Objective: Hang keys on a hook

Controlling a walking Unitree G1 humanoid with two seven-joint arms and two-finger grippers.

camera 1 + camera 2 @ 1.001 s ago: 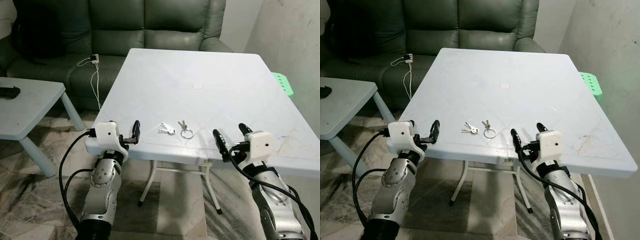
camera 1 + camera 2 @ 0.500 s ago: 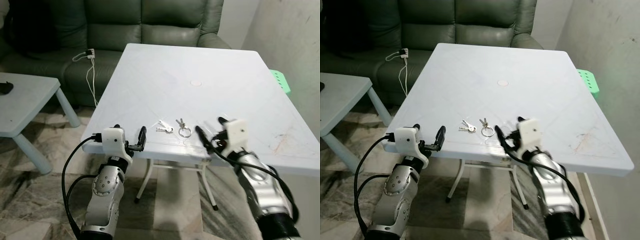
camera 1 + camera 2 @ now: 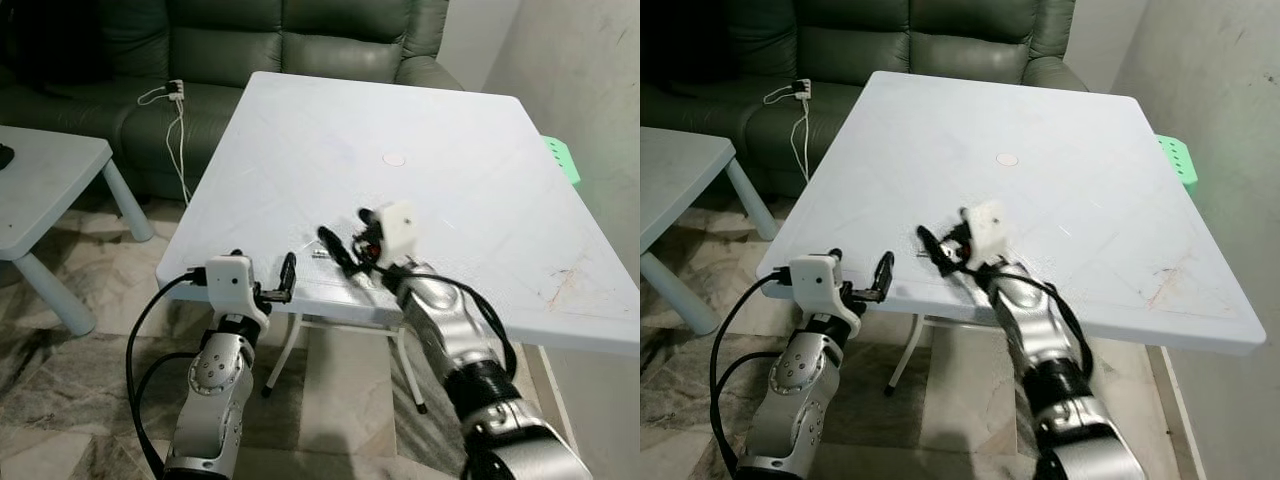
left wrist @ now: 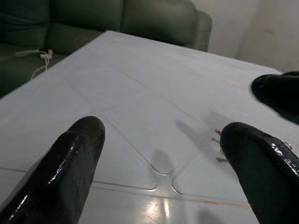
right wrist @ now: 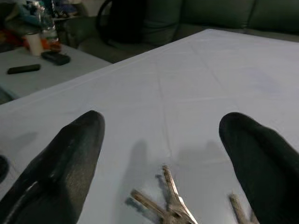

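Note:
Silver keys (image 5: 169, 206) on a ring lie near the front edge of the white table (image 3: 450, 120). My right gripper (image 3: 343, 226) hangs low over them, open, one black finger on each side of the bunch; in the eye views its fingers and white wrist block hide most of the keys. A small bit of key (image 3: 318, 255) shows just left of its fingers. My left gripper (image 3: 262, 262) is open at the table's front left edge, empty, a little above the tabletop. In the left wrist view the keys (image 4: 218, 140) are small and far off.
A dark green sofa (image 3: 280, 40) stands behind the table, with a white charger cable (image 3: 175, 105) hanging over its seat. A low pale table (image 3: 45, 185) is at the left and a green stool (image 3: 562, 160) at the right by the wall. A round cap (image 3: 395, 159) marks the table's middle.
My right arm has swung left and forward from the table's front edge to over the keys. The left arm has barely moved. The camera has come closer to the table.

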